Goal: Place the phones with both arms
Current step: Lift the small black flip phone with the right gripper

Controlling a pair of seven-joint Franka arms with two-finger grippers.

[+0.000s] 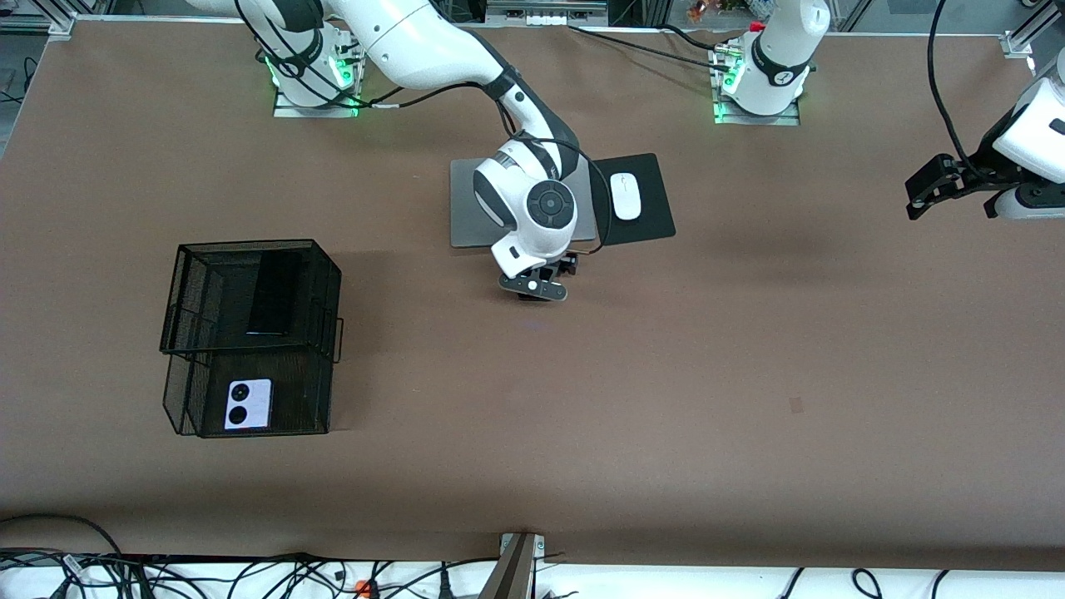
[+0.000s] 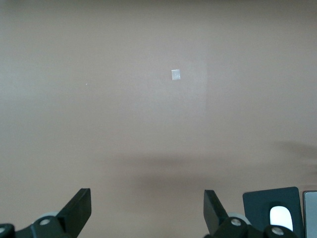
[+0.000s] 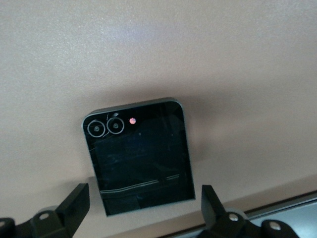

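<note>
Brown table, black cables along white near edge, metal frame rails at corners

Left end effector spread over bare table, mouse on pad

You see a black wire-mesh two-tier basket, a silver closed laptop, and a white oval mouse on a black rectangular pad.

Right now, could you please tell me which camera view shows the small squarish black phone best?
The right wrist view: the small squarish black phone lies flat on the brown table between the open right hand fingers. In the front view that hand hides it. The left wrist view shows none of it.
</note>
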